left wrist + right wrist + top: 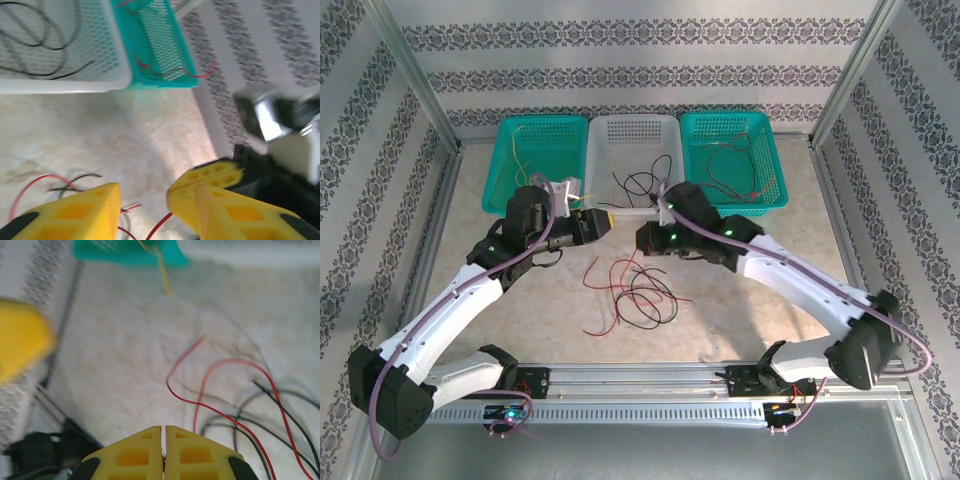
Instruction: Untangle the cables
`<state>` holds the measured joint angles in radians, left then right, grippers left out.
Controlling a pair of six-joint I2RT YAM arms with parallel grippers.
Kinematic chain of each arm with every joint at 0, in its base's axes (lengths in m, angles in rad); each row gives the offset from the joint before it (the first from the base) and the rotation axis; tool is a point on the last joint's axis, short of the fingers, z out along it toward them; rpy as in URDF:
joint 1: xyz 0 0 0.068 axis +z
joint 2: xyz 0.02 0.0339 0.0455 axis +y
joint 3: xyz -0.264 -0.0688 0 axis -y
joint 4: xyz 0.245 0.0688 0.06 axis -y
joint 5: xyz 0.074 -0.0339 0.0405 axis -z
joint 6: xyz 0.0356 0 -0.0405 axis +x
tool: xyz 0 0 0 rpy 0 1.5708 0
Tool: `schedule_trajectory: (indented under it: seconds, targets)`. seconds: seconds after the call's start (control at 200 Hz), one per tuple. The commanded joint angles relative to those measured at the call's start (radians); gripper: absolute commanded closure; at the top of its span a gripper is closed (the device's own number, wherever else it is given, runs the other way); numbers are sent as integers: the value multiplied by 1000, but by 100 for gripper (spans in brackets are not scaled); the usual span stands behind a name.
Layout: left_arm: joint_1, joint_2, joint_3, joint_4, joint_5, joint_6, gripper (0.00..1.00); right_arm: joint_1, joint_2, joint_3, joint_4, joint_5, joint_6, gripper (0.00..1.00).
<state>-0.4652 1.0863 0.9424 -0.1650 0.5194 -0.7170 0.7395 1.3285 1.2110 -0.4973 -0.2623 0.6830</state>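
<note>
About halfway: some cables sit sorted in the baskets at 12 o'clock, but a red-and-black tangle is left mid-bench. Left gripper half open, empty; right gripper pinched shut.

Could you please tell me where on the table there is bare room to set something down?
The table is bare between the right teal basket and the right arm, and in the strip between the cables and the near rail. The middle, around the cables, is crowded.
</note>
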Motion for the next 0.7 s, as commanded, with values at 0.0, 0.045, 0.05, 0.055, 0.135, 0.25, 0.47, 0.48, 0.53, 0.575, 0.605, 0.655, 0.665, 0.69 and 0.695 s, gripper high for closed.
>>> schedule_trajectory:
  seconds: [0.0,0.045,0.05,0.055,0.135,0.25,0.47,0.48,0.53,0.575,0.605,0.655,0.665,0.69,0.695]
  targets:
    - [-28,6,43,236,123,-28,51,-32,-40,79,-14,-21,16,100]
    - [-32,24,57,288,162,-52,48,-43,-49,107,-5,-39,16,100]
    - [-32,26,59,294,168,-54,48,-45,-51,109,-2,-42,17,100]
    - [-32,29,61,300,174,-57,48,-45,-52,111,1,-44,18,100]
    - [-47,81,109,371,259,-94,47,-66,-72,146,38,-58,30,100]
    - [-87,137,175,341,291,-68,47,-101,-83,206,63,-81,45,100]
    - [-118,164,195,311,282,-38,50,-178,-98,266,138,-140,95,100]
    - [-118,163,194,309,281,-37,50,-180,-99,268,139,-142,95,100]
    - [-119,158,195,302,280,-29,51,-191,-96,279,145,-151,95,100]
    - [-119,156,192,303,281,-29,52,-203,-95,281,151,-160,97,100]
    - [-120,155,191,305,281,-29,52,-212,-95,278,162,-167,105,100]
    - [-119,157,190,306,284,-29,52,-224,-97,272,185,-176,121,100]
    - [-120,157,190,304,284,-29,52,-226,-97,271,189,-177,124,100]
    - [-121,159,190,302,286,-28,52,-232,-97,268,198,-180,131,100]
    - [-121,159,190,302,286,-27,53,-233,-97,268,201,-181,133,100]
